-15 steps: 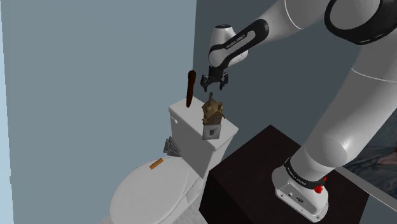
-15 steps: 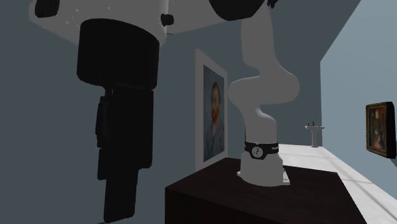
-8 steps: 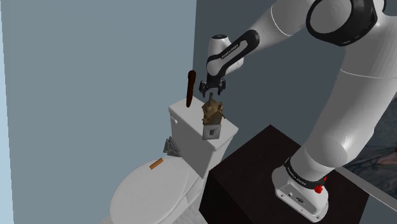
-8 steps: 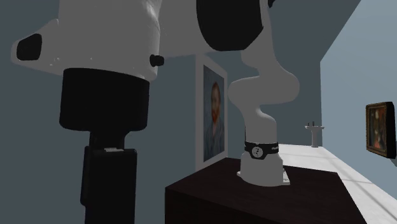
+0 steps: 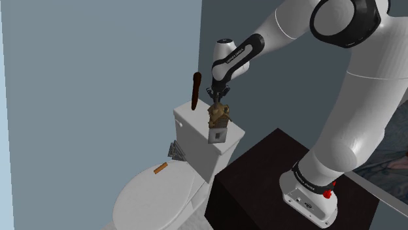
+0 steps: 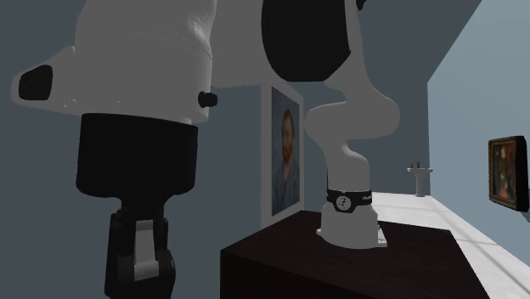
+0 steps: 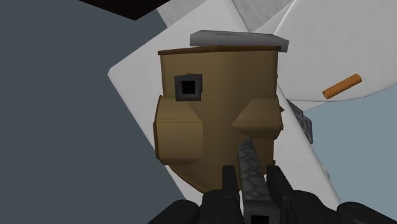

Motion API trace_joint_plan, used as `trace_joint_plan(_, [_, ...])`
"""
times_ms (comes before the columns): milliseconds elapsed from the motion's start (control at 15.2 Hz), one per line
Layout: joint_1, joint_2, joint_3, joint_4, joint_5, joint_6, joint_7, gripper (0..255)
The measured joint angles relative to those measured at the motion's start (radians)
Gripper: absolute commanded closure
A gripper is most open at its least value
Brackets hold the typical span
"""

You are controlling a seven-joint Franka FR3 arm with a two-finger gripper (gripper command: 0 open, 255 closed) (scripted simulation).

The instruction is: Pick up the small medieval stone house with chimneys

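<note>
Pointing down in the shoulder view, my gripper (image 5: 219, 98) touches the top of the small brown house (image 5: 219, 119), which stands on the white toilet tank (image 5: 189, 119). Second exterior view: the gripper looms close. Wrist view: my fingers (image 7: 229, 188), nearly closed, pinch its grey chimney (image 7: 248, 162).

One brown house (image 5: 219, 117), one white toilet (image 5: 150, 196), one dark upright stick (image 5: 195, 91) at ten o'clock from the house, one small orange stick (image 5: 160, 169) at seven o'clock. Two framed pictures (image 6: 287, 149), one sink (image 6: 420, 174), one arm (image 5: 356, 98).
</note>
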Motion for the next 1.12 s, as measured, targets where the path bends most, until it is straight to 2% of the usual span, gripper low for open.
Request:
trace_joint_plan(396, [0.0,-0.004,0.0,-0.001,0.001,-0.005,0.0,255])
trace_joint_plan(1122, [-0.004,-0.107,0.007,0.019,0.019,-0.128,-0.02,255])
